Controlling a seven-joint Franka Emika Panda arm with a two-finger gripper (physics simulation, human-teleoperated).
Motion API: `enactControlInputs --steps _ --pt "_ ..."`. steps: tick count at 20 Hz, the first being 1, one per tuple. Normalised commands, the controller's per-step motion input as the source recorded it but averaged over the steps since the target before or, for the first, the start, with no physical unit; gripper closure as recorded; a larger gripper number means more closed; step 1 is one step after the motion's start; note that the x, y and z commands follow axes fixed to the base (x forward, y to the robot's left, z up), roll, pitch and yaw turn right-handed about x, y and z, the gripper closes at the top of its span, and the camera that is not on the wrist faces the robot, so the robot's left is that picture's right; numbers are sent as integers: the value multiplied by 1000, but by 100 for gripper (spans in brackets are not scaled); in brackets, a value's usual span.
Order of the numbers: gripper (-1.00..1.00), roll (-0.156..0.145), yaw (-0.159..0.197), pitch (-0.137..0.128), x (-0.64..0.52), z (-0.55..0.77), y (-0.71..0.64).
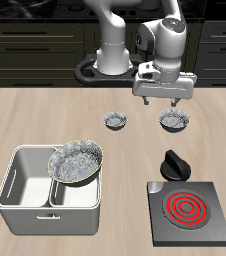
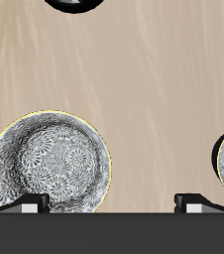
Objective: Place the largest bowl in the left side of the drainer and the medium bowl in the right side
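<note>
Gripper [image 1: 163, 101] – fingers apart, empty, above speckled grey medium bowl [image 1: 173, 122]; wrist view also shows its mottled inside [image 2: 53, 165]; largest bowl [image 1: 76, 161] tilted in pale round-cornered drainer [image 1: 13, 196]

A simulated kitchen: dark cabinet fronts [image 1: 35, 45] with bar handles line the frame's top, above a wooden counter [image 1: 45, 120] bearing a stove plate [image 1: 190, 210] at lower right.

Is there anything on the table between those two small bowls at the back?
No. Between the medium bowl and the tiny bowl only bare table shows, in the exterior view.
</note>
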Motion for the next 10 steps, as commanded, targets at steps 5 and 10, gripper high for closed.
enactControlInputs --steps 5,10 --pt "-100 4 -11 39 30 -318 -12" --pt "-100 21 -21 51 -90 -364 -10"
